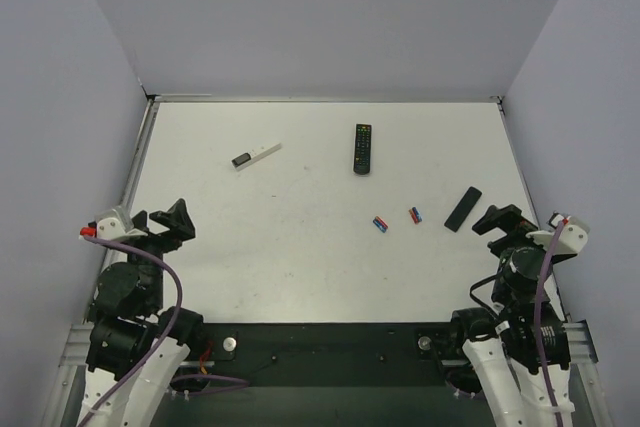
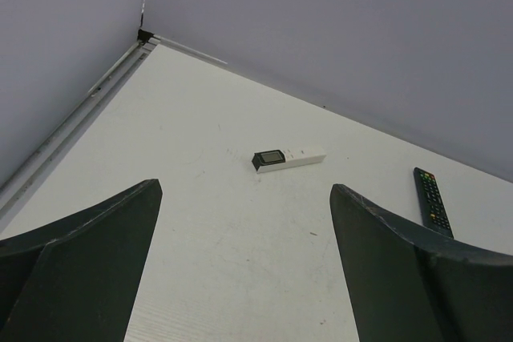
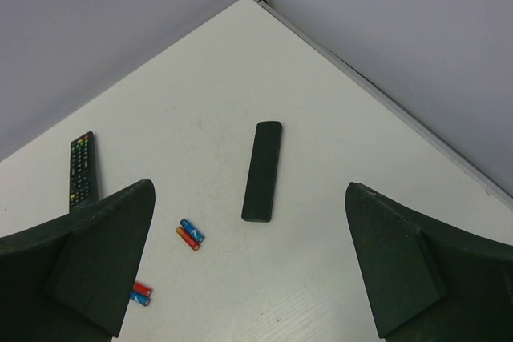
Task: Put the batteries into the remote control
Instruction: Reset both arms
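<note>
Remote control (image 1: 462, 208) lies just ahead of right jaws, unblocked. Batteries (image 1: 380, 224), two pairs, just left of it; button remote (image 1: 362, 148) beyond them, white stick (image 1: 256, 157) farther left. White tabletop (image 1: 300, 267), grey walls (image 1: 320, 17). Left jaws, right jaws released, empty.

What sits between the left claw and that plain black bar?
Two pairs of batteries, close to the remote control; otherwise bare table from the left gripper, per the top view.

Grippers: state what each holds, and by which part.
Nothing is held. The left gripper and right gripper are both open and empty; the remote control and batteries lie untouched.
</note>
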Controlling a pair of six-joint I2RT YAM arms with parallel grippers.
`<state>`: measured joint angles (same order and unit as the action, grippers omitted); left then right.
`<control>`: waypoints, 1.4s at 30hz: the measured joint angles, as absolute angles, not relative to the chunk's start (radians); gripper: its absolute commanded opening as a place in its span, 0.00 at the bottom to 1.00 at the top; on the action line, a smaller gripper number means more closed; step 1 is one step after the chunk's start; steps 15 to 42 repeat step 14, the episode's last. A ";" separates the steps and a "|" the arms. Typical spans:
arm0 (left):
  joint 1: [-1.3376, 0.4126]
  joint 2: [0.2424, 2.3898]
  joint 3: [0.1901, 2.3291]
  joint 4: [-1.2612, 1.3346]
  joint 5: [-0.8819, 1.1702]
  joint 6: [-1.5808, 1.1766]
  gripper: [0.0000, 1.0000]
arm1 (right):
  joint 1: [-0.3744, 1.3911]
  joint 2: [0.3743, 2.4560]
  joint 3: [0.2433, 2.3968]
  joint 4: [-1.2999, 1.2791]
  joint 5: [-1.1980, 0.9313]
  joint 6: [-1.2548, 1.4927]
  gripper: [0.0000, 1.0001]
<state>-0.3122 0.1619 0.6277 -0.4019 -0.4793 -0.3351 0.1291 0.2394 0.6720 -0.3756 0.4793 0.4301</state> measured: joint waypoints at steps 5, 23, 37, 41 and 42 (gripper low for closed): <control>-0.310 0.115 0.587 -0.390 -0.504 -0.327 0.97 | 0.139 0.173 0.606 -0.363 0.508 0.415 1.00; -0.286 0.113 0.575 -0.376 -0.520 -0.328 0.97 | 0.153 0.162 0.606 -0.332 0.546 0.404 1.00; -0.286 0.113 0.575 -0.376 -0.520 -0.328 0.97 | 0.153 0.162 0.606 -0.332 0.546 0.404 1.00; -0.286 0.113 0.575 -0.376 -0.520 -0.328 0.97 | 0.153 0.162 0.606 -0.332 0.546 0.404 1.00; -0.286 0.113 0.575 -0.376 -0.520 -0.328 0.97 | 0.153 0.162 0.606 -0.332 0.546 0.404 1.00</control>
